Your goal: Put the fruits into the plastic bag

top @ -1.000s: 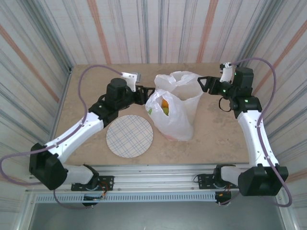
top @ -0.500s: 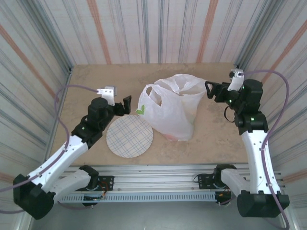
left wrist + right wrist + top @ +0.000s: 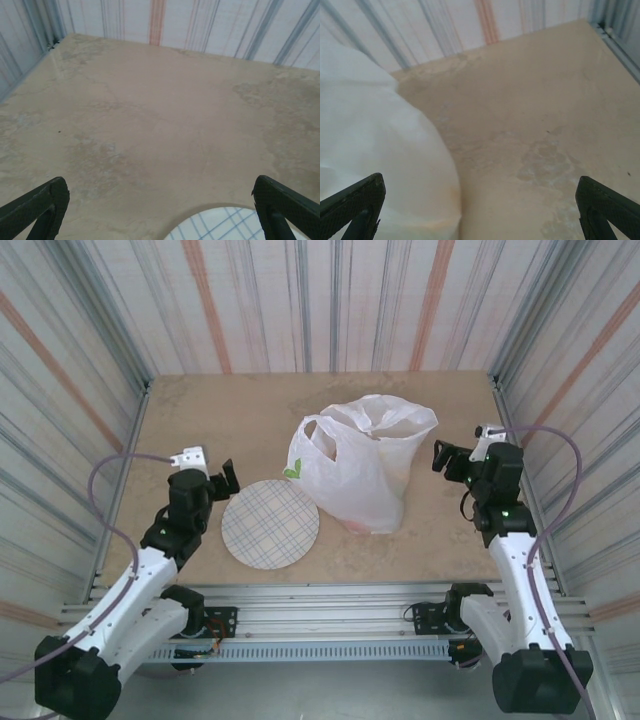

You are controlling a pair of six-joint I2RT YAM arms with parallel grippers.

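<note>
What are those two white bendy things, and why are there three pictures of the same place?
Those are two robot arms, fixed at the near edge of a table. Each one ends in a gripper, a pincher with two fingers. The big picture comes from a camera high up behind the arms, looking down. In it you can see the left gripper beside a round checked plate, and the right gripper near a puffy white plastic bag. The other two pictures come from little cameras on the wrists. The dark shapes in their bottom corners are each gripper's own fingers. The left wrist camera sees the plate's edge, and the right one sees the bag's side. Both grippers are wide open and hold nothing.
</note>
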